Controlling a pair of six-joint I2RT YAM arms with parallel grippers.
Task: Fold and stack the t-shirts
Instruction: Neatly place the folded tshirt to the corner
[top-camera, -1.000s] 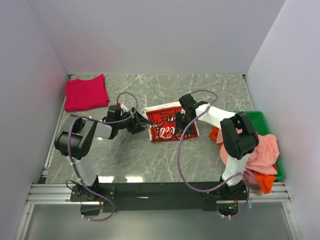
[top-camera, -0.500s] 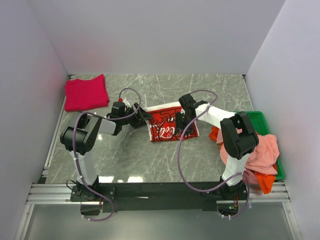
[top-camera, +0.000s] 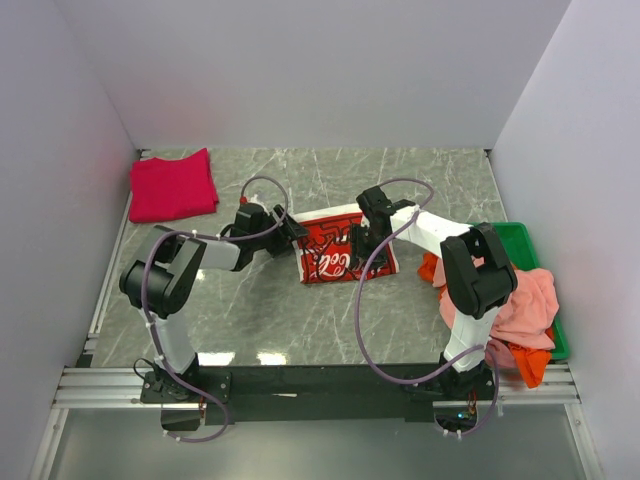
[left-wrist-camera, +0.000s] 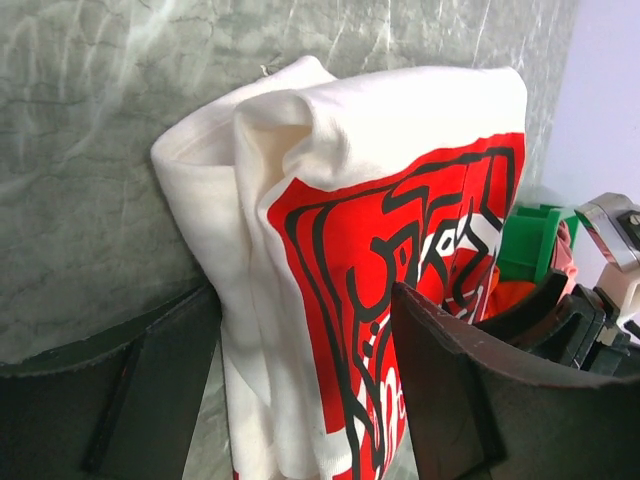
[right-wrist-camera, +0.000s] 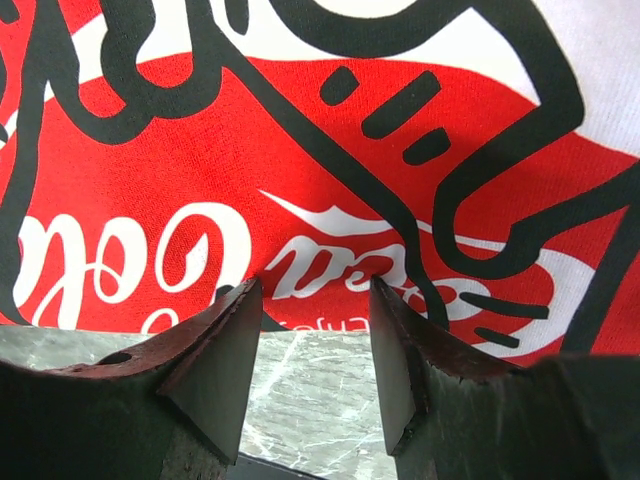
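Observation:
A folded white t-shirt with red logo print (top-camera: 340, 250) lies mid-table. My left gripper (top-camera: 289, 231) is at its left edge, open; in the left wrist view the shirt's folded edge (left-wrist-camera: 330, 180) runs between the two spread fingers (left-wrist-camera: 460, 400). My right gripper (top-camera: 363, 242) hovers low over the shirt's right part, open, its fingertips (right-wrist-camera: 235, 330) at the edge of the red print (right-wrist-camera: 300, 130) with bare table between them. A folded crimson t-shirt (top-camera: 172, 186) lies at the back left. Salmon-pink (top-camera: 525, 300) and orange (top-camera: 530, 365) t-shirts spill from the bin.
A green plastic bin (top-camera: 525, 240) stands at the table's right edge, beside the right arm's base. White walls close the table at the back and on both sides. Purple cables loop off both arms.
My left gripper has moved back and to the right, from the bare table up to the white shirt's left edge. The right arm and the shirts have stayed put.

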